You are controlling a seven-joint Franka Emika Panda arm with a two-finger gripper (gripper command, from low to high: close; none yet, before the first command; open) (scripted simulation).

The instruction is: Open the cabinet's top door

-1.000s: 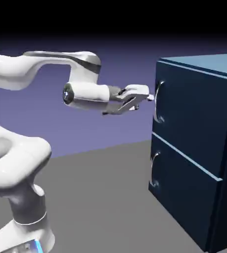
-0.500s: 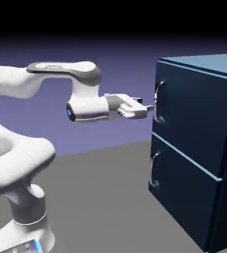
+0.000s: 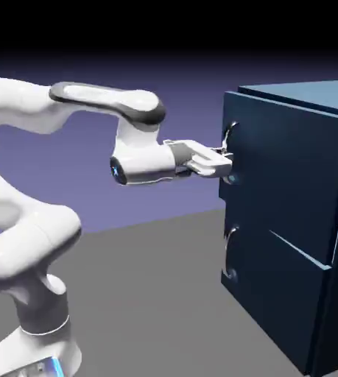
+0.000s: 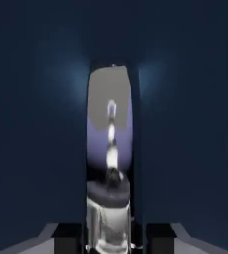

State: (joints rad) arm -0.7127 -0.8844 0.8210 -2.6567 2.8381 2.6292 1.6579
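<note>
The navy-blue cabinet (image 3: 315, 99) stands at the exterior view's right. Its top door (image 3: 289, 166) sits slightly proud of the lower panel, with a thin gap along its lower right edge. My gripper (image 3: 227, 159) reaches in level from the left and is shut on the top door's curved silver handle (image 3: 231, 132), near the handle's lower half. In the hand view the shiny handle (image 4: 110, 144) runs up the middle of the dark blue panel (image 4: 36, 129). It fills the space between my fingertips (image 4: 67, 237) at the bottom edge, where my gripper (image 4: 111, 244) closes on it.
Below the top door is the lower panel (image 3: 275, 291) with its own silver handle (image 3: 230, 254). Grey tabletop (image 3: 149, 294) lies between my base and the cabinet. My elbow and forearm (image 3: 90, 103) arch above the hand.
My hand moved right and slightly down onto the top handle, and the fingers closed from open to shut on it. The top door's front edge has shifted a little out toward me.
</note>
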